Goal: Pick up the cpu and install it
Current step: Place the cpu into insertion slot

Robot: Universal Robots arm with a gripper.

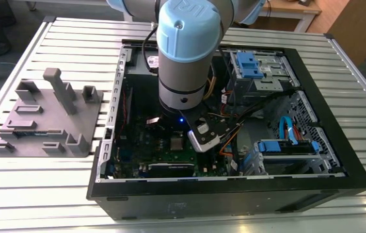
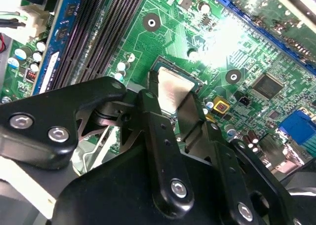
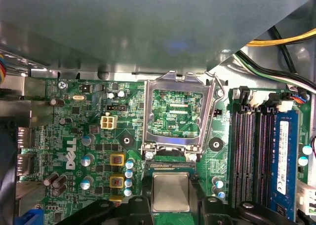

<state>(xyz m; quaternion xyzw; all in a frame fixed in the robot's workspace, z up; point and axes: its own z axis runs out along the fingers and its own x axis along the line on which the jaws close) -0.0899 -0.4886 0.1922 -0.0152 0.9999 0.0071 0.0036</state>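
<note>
Gripper [image 2: 170, 105] was clamped on the cpu [image 2: 173, 87] by two opposite edges, right over the socket [image 3: 170, 164] on the motherboard [image 3: 89, 136], with the socket frame [image 3: 147, 111] flipped open. Couldn't tell if it was seated. Likely light, rigid, with a slick lid and fragile underside, so edges only, low force.

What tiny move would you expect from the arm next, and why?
Probably a gentle lowering straight down: the gripper holds the cpu right over the open socket, whose metal frame is flipped back; whether it is seated I cannot tell.
</note>
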